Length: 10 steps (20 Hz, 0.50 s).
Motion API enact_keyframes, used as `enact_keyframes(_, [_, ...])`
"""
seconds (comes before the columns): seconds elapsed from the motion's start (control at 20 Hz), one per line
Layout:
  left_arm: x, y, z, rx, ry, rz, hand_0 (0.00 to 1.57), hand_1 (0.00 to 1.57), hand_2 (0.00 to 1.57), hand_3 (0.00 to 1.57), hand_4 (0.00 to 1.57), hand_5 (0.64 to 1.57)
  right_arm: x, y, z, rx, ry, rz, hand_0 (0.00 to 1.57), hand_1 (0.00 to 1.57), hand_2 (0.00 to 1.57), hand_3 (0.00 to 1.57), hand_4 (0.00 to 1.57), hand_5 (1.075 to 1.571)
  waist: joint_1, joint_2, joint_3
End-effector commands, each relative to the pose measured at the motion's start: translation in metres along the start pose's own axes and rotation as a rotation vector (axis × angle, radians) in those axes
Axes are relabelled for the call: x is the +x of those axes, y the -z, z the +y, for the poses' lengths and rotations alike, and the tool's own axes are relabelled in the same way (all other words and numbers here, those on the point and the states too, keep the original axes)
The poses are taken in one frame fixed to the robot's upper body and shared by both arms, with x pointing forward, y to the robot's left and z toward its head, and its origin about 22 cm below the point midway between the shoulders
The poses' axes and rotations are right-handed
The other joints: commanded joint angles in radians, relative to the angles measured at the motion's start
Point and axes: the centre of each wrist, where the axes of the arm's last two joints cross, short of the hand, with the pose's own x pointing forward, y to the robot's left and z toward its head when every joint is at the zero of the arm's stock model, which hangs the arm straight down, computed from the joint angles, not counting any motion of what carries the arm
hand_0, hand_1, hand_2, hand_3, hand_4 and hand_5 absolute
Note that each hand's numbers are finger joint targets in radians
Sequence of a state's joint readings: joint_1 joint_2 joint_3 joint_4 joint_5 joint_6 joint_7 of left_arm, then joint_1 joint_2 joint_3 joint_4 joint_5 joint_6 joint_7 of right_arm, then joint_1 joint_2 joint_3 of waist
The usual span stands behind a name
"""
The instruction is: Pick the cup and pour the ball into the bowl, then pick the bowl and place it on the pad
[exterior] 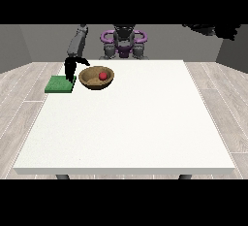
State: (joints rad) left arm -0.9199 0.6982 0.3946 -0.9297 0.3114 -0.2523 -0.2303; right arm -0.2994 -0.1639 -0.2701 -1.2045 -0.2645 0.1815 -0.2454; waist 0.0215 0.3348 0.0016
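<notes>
On the white table (126, 123), far left, a red ball (102, 76) lies in the wooden bowl (96, 78), just right of the green pad (59, 84), above whose right edge hangs the hand at the view's left (71, 69), finger state unclear.

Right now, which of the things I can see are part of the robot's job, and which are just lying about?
Part of the job:
- wooden bowl
- red ball, lying in the bowl
- green pad, left of the bowl
- the hand at the view's left, between pad and bowl

Just there:
- white table
- no cup shows anywhere
</notes>
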Motion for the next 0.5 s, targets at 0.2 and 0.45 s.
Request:
enact_keyframes(0.2, [0.042,0.030,-0.017,-0.017,-0.029,-0.006,0.00,0.00,0.00,0.00,0.00,1.535,-0.024,0.034,0.016,-0.044,0.058,0.103,0.00,0.00,0.00,0.00,0.41,1.571,0.013,-0.016,0.0001])
enact_keyframes(0.45, [0.061,0.029,0.015,0.000,-0.012,-0.038,0.00,0.00,0.00,0.00,0.00,1.537,-0.027,0.036,0.005,-0.023,0.055,0.088,0.00,0.00,0.00,0.00,0.40,1.571,-0.006,0.019,-0.0006])
